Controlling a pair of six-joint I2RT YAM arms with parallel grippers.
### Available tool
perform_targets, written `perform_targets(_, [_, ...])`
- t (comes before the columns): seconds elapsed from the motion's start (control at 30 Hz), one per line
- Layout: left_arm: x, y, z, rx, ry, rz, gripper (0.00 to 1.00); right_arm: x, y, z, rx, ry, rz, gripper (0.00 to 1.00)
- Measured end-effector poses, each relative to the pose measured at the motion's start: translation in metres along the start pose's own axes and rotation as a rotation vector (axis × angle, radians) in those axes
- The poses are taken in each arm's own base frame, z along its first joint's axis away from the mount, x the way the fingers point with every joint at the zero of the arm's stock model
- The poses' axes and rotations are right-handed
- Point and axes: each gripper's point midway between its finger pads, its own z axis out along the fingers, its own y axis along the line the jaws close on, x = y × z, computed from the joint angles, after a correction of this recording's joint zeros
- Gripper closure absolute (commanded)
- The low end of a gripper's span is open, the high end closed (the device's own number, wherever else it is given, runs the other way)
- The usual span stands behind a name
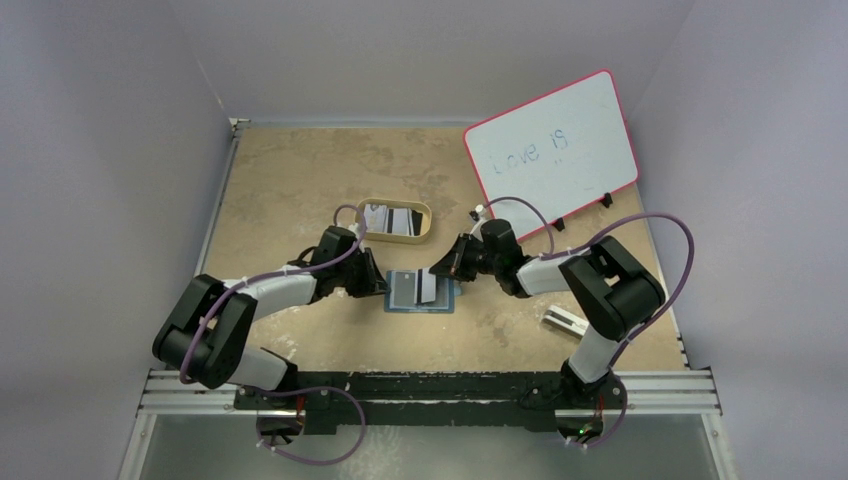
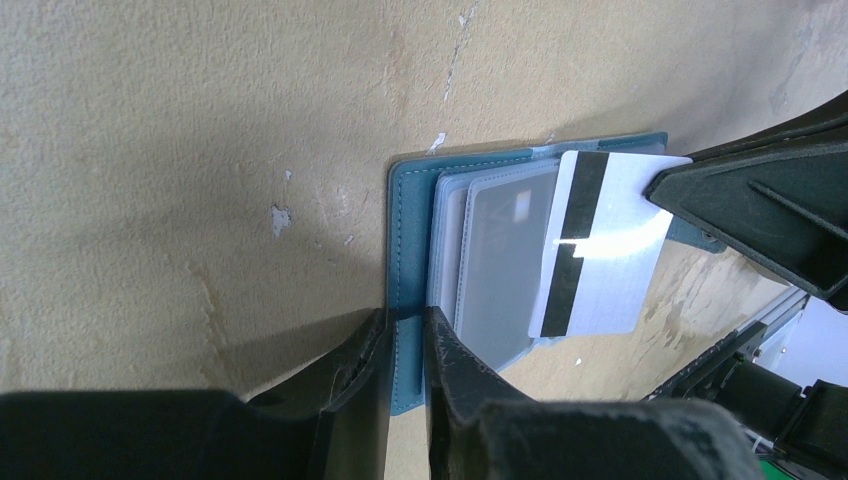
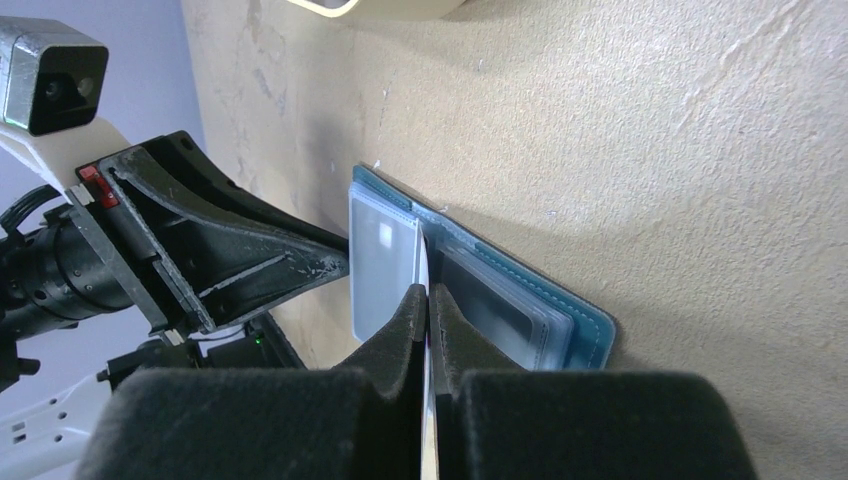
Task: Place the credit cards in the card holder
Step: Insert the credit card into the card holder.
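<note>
Whiteboard point(image 1: 553, 145), pink-edged, handwritten "Love is". Teal card holder point(image 2: 410, 230), soft, stitched, with clear sleeves, lies open mid-surface point(image 1: 300, 180) on speckled tan. Its edge sits between left gripper's parted fingers. Closed right gripper point(image 3: 427, 295) clamps credit card point(image 2: 600, 245), pale, glossy, black-striped, over the sleeves.

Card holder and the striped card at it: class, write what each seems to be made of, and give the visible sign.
Card holder: probably leather or an imitation, matte teal, with a stitched seam along its edge. Its inner sleeves: clear plastic, since a card shows through. Striped card: likely stiff plastic, pale and slightly glossy; a glare spot sits on its dark stripe.
</note>
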Motion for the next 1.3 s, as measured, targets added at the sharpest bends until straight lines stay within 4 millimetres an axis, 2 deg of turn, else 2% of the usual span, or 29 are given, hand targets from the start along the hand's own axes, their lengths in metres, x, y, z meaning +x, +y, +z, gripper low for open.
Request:
perform_targets(0.37, [-0.001, 0.001, 0.001, -0.003, -0.004, -0.003, 0.85, 0.001, -0.004, 0.003, 0.039, -0.031, -0.057, 1.0])
perform_targets(0.63, [-0.002, 0.0, 0.003, 0.002, -0.01, -0.002, 0.85, -0.004, 0.001, -0.007, 0.043, -0.07, -0.101, 1.0])
perform_targets(1.07, [-0.004, -0.001, 0.006, 0.013, -0.028, -0.024, 0.86, 0.009, 0.0, 0.0, 0.076, -0.07, -0.137, 1.0])
perform_targets(1.3, [-0.005, 0.0, 0.005, 0.009, -0.041, -0.028, 0.86, 0.013, -0.004, -0.004, 0.097, -0.092, -0.126, 1.0])
